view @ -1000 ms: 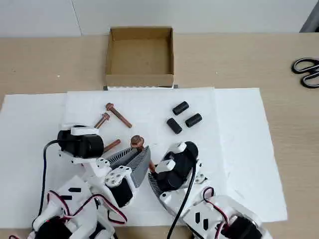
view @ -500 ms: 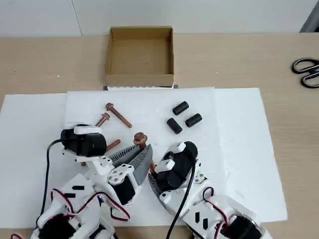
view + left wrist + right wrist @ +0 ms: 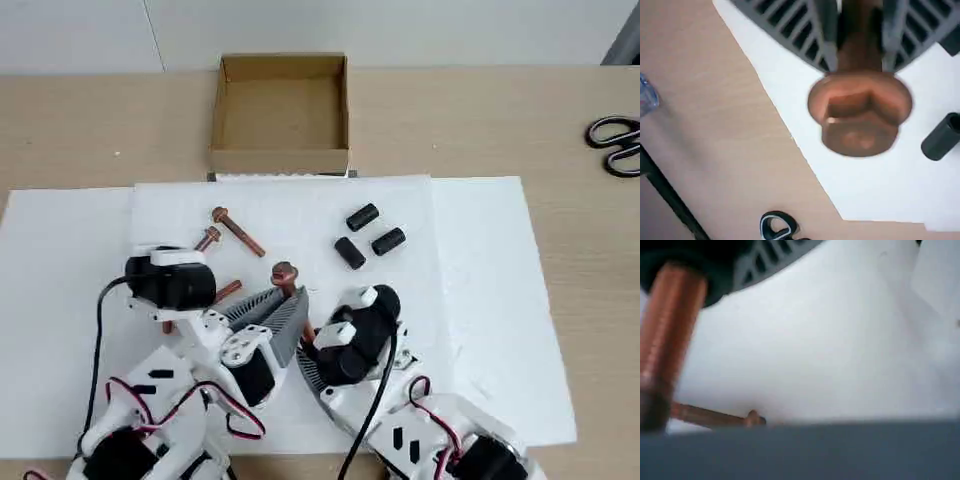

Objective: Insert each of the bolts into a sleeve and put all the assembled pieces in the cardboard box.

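Note:
My left gripper (image 3: 287,292) is shut on a copper bolt (image 3: 284,272), head pointing toward the box; in the left wrist view the hex head (image 3: 860,115) sticks out between the grey ribbed jaws (image 3: 858,62). Its shank runs back toward my right gripper (image 3: 310,350), and the right wrist view has the shank (image 3: 670,340) close up, coming out of a dark shape. Three black sleeves (image 3: 362,216) (image 3: 388,241) (image 3: 349,252) lie on the white sheet. Loose bolts (image 3: 237,230) (image 3: 205,240) (image 3: 226,291) lie by the left arm. The cardboard box (image 3: 280,158) stands open at the back.
The white sheet (image 3: 470,260) covers the middle of the wooden table. Scissors (image 3: 615,145) lie at the far right edge and also show in the left wrist view as scissors (image 3: 775,227). Another bolt (image 3: 715,417) lies on the sheet behind the shank.
The left gripper has carried its bolt slightly up the table and to the right, and the left arm's body has shifted with it. The right arm has barely moved.

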